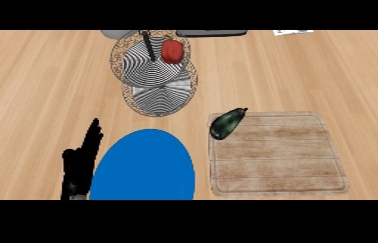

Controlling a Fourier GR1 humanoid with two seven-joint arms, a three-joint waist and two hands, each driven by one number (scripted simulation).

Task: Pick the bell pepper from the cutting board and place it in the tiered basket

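Note:
A red bell pepper lies in the upper tier of the striped tiered basket, right of its black centre pole. The wooden cutting board lies at the lower right with no pepper on it. A dark green eggplant rests across the board's upper left corner. My left hand shows at the lower left, open, fingers pointing up, holding nothing. My right hand is out of the picture.
A blue plate sits at the bottom centre, right beside my left hand. A grey object and a dark tray edge lie behind the basket. White paper is at the top right.

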